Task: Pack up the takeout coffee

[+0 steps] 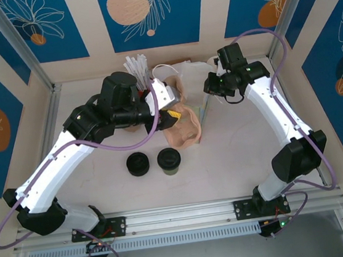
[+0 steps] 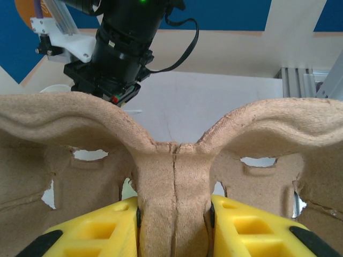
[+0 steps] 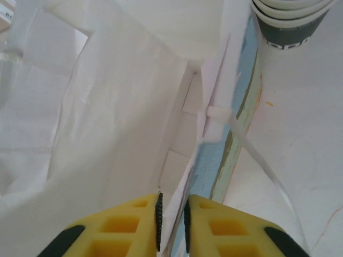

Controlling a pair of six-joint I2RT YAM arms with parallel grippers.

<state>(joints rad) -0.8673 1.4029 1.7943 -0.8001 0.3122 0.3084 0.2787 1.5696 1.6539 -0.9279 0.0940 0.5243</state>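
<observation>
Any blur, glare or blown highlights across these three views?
Top external: even light, soft shadows, coffee cup sharp. Left wrist: pulp carrier crisp, no glare. Right wrist: white bag washed out, little texture; paper cups cropped at the top edge.

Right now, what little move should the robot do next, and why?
Probably the right gripper should tug the edge of the white bag that it pinches outward, widening the mouth. The left gripper holds the pulp cup carrier by its middle ridge beside the bag, while the takeout coffee stands on the table.
</observation>
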